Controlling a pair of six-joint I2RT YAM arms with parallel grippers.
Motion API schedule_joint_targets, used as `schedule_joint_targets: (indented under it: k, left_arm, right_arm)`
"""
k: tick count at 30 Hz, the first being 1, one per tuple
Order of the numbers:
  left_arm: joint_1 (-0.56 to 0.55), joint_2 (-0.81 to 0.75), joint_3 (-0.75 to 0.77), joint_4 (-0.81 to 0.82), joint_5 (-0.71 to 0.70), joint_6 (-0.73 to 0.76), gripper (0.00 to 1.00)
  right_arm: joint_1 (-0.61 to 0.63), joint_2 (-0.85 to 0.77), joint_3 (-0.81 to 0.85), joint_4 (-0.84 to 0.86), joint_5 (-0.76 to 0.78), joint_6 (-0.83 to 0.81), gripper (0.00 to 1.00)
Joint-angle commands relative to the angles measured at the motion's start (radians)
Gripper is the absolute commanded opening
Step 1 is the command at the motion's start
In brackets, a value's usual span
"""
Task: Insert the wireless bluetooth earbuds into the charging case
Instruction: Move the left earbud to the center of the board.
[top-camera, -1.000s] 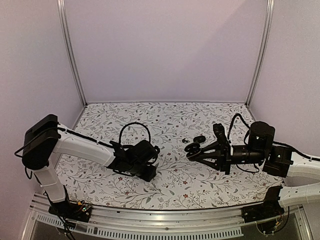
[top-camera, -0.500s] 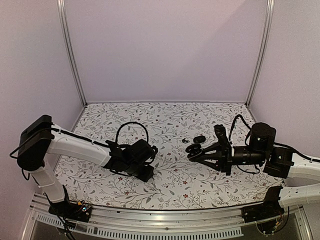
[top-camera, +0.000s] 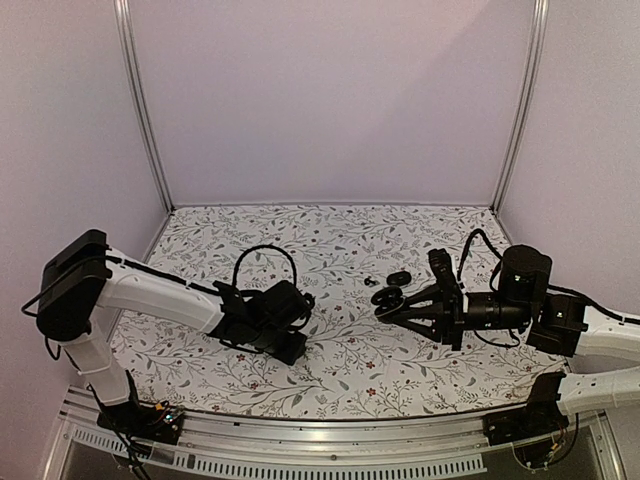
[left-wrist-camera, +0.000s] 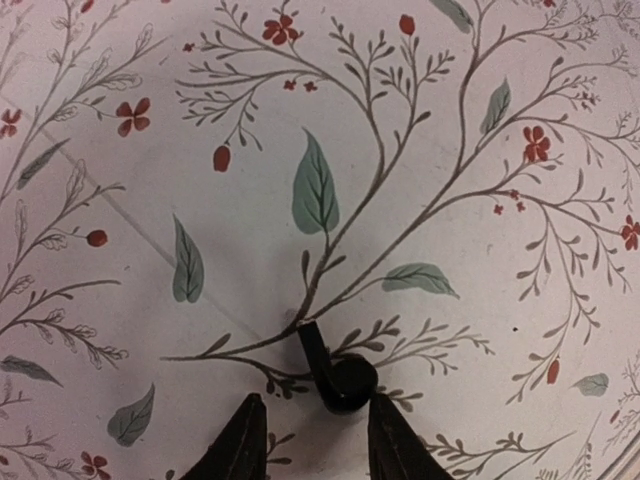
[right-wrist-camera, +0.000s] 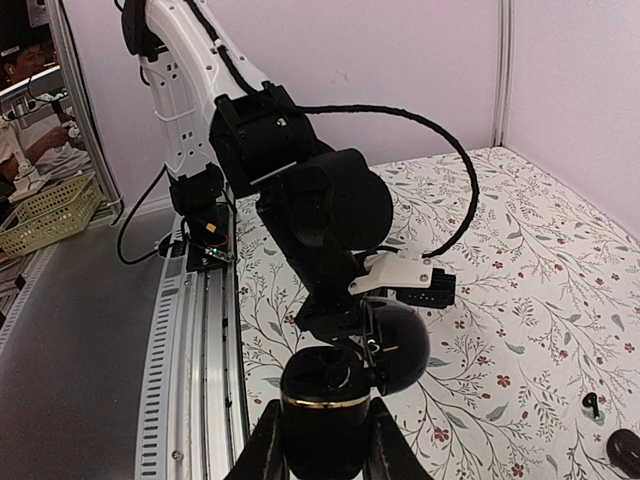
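One earbud: tiny, glossy black, a round bulb with a short stem slanting up and left in the left wrist view. Flat on the flowered table, between the fingertips of the left gripper, bulb close against one finger; touching or not, impossible to tell. Jaws parted wider than the bud, not clamped on it. Bare patterned cloth all round ahead of the fingers. From above, hidden under the gripper, toward the near left part of the table.

Charging case up off the cloth, pinched low on its body by the right gripper, jaws closed on it. Black with a gold rim, lid swung open on the side facing the far wall.

Second earbud and a second case lying just beyond the held case, side by side but apart. Well apart from the left gripper, open cloth between.

Near edge bounded by a metal rail, far and side edges by lilac walls.
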Motion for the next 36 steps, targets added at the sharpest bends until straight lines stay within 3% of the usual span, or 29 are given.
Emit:
schedule_joint_targets:
  k: [1, 9, 25, 29, 36]
  left_arm:
    - [0.000, 0.034, 0.032, 0.012, -0.004, 0.009, 0.34]
    - [0.015, 0.039, 0.027, -0.013, -0.041, 0.015, 0.35]
    - [0.181, -0.050, -0.045, 0.016, -0.035, 0.099, 0.38]
    - [0.191, -0.080, 0.002, 0.001, -0.015, 0.203, 0.46]
    - [0.257, -0.138, 0.154, -0.237, 0.026, 0.495, 0.65]
  right_arm:
    - [-0.005, 0.000, -0.001, -0.003, 0.014, 0.004, 0.00]
    - [-0.005, 0.004, -0.001, -0.003, 0.017, 0.004, 0.00]
    - [-0.004, 0.009, 0.002, -0.009, 0.029, 0.004, 0.00]
    - [-0.005, 0.012, 0.003, -0.009, 0.029, 0.004, 0.00]
    - [-0.005, 0.007, 0.005, -0.016, 0.026, 0.006, 0.00]
